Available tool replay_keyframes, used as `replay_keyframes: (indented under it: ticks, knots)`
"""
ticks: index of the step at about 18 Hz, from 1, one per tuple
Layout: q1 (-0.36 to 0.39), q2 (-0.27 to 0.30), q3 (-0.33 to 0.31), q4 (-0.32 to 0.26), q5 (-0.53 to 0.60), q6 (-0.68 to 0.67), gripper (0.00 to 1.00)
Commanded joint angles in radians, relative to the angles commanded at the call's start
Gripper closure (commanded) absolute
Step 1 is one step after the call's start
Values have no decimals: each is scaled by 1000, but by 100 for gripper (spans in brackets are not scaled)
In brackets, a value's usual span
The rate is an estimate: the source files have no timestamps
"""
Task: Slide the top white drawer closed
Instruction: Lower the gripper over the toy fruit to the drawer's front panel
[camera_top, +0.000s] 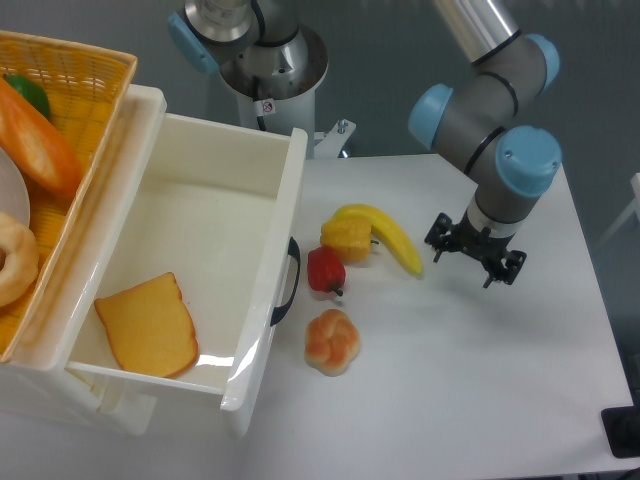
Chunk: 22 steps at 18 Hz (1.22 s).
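Top white drawer (205, 215): it is standing pulled far out of the small white cabinet (60, 395) at the left, its front panel with the curved black handle (287, 282) facing the table's middle.
Drawer contents: a slice of toast (148, 324) is lying flat on the drawer floor near the front left corner.
Gripper (474, 262): it is hanging over the white table (480, 380), just right of the banana (392, 236) and well apart from the drawer; its fingers are gripping nothing, and they are spread wide open.
Table items: a yellow bell pepper (346, 238), a red pepper (325, 270) and a bread roll (332, 341) are lying just beside the drawer front.
Woven yellow basket (85, 75): it is sitting on the cabinet top, holding food.
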Motion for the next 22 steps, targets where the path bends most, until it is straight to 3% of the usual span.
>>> replay_keyframes:
  ticks: [7, 10, 15, 18, 22]
  knots:
    - [-97, 57, 0, -2, -126, -251, 94]
    - [-123, 80, 0, -28, -215, -353, 98]
    - [-120, 106, 2, -109, -405, -381, 99]
    - [-108, 111, 3, -129, -500, -420, 99]
    - [-100, 117, 11, -218, -542, -424, 98]
